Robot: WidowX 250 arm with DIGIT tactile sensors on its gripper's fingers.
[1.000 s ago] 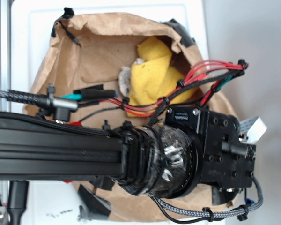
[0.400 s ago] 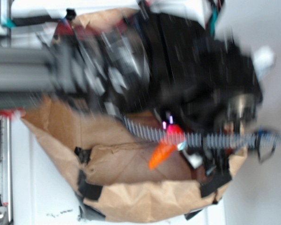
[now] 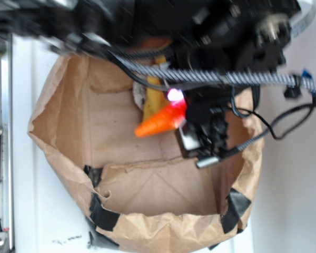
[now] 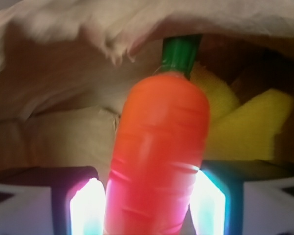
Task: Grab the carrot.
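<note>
Carrot (image 4: 159, 156), glossy orange with a green stem cap, sits between the two lit jaws in the wrist view, its body filling the gap and its stem end pointing away from the camera; the jaws appear closed on it at the lower, narrower part of the body. In the exterior view the carrot (image 3: 159, 122) is inside the brown paper bag (image 3: 63, 132), apparently held clear of the bag floor, one end projecting left from the gripper (image 3: 192, 134), the other hidden in the glare. Yellow cloth (image 4: 255, 125) lies just behind the carrot, beside the stem; whether they touch cannot be told. Risks, as judgement: the surface is smooth and tapered, so the carrot could squirt out of the jaws toward its thin end if squeeze is marginal. The grip looks off-centre along its length, so the free end may pivot downward during a lift. The crumpled bag wall (image 4: 63, 63) hangs close over the stem and could snag it. Cables (image 3: 263, 79) span the bag mouth and the arm crowds the opening, so a fast withdrawal might drag the bag across the white desk (image 3: 52, 221).
</note>
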